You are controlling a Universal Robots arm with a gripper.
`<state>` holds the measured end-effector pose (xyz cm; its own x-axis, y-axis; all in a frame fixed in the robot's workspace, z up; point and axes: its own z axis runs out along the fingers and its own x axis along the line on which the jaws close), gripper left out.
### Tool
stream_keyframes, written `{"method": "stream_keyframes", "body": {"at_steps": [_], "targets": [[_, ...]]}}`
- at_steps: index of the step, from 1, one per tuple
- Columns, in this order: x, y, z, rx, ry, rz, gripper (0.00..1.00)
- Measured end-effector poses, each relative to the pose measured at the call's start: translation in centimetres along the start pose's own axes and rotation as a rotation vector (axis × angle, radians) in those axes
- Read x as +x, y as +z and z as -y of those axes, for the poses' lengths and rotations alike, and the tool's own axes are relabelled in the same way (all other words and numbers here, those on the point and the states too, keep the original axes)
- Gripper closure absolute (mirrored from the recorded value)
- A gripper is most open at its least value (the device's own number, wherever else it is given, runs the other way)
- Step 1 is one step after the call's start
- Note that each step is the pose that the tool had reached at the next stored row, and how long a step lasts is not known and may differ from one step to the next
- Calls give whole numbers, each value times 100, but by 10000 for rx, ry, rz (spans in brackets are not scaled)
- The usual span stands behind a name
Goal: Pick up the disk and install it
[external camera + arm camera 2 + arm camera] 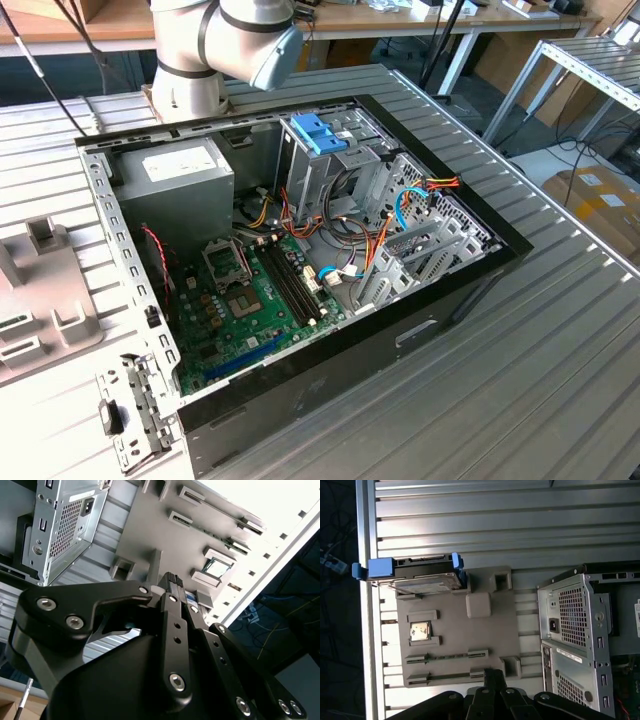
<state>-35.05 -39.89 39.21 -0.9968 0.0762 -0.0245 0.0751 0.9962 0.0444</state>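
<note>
Disk on grey tray end, nr PC case; gripper closed, empty.

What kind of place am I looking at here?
Probably a robotics lab or workshop: a robot arm stands at a slatted metal table beside an opened computer case, with a disk resting on a grey tray.

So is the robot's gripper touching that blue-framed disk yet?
Apart. In the first wrist view the disk sits at one end of the grey tray, and the gripper is at the opposite end, with a CPU and memory modules between them.
</note>
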Motion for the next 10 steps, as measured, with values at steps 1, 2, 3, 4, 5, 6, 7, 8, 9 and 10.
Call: {"method": "stream_keyframes", "body": {"at_steps": [1,2,3,4,5,6,7,8,9,10], "targets": [[8,0,1,0,0,0,89],[15,0,1,0,0,0,89],[24,0,2,0,0,1,89],[39,0,3,0,0,0,89],[53,-1,4,1,0,-1,89],[65,0,5,-1,0,1,89],[78,-1,6,0,0,0,89],[91,-1,7,1,0,0,89],[98,-1,7,0,0,0,89],[104,-1,8,0,0,0,89]]}}
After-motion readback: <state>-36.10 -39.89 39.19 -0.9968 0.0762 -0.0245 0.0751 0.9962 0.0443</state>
